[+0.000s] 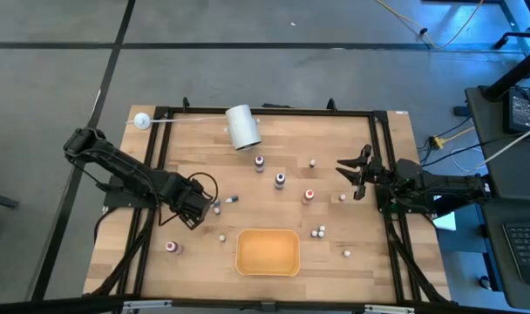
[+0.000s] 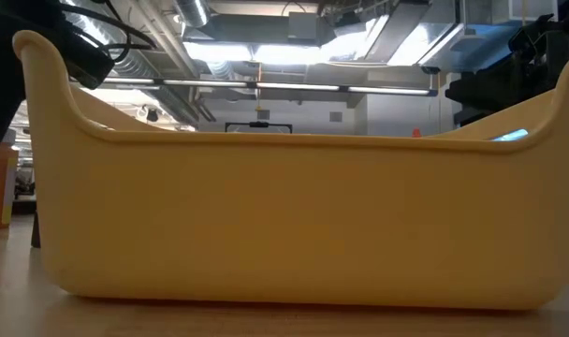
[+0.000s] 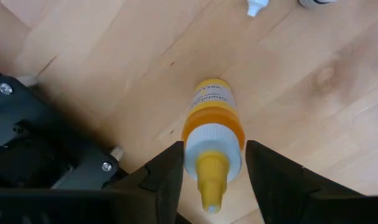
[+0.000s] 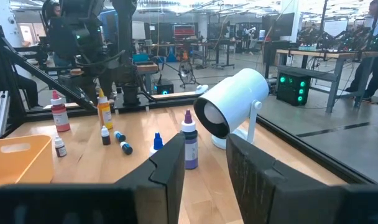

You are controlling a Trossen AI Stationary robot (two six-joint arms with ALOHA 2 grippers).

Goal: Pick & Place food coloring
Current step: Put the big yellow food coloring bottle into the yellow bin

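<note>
Across a pale wooden desk (image 1: pixel 361 218) framed in black rails, with grey floor around it, we see the food coloring bottles (image 1: pixel 280 180) scattered, mostly over the middle and the right half, and none yet in the yellow tray (image 1: pixel 268 270) at the near edge. One of them, an orange bottle (image 3: pixel 212 127) with a white collar and yellow tip, sits upright between the fingers of our left pincer (image 3: pixel 211 180), which hangs low over the left part of the desk. Those fingers flank the cap closely on both sides, but we cannot tell whether they press on it or merely bracket it. Our right pincer (image 1: pixel 354 172) waits over the right side with its fingers spread and nothing between them; its own camera looks past them at a purple-capped bottle (image 4: pixel 189 144) and a big white lamp on its stand. We judge the pick of the orange bottle to be the step in hand, with the carry to the tray after it. The risk is the hold: the fingers meet the bottle high, at the narrow cap, so a light squeeze could let it slip or swing, and a skewed closing could topple it against the small bottles just beside it.
</note>
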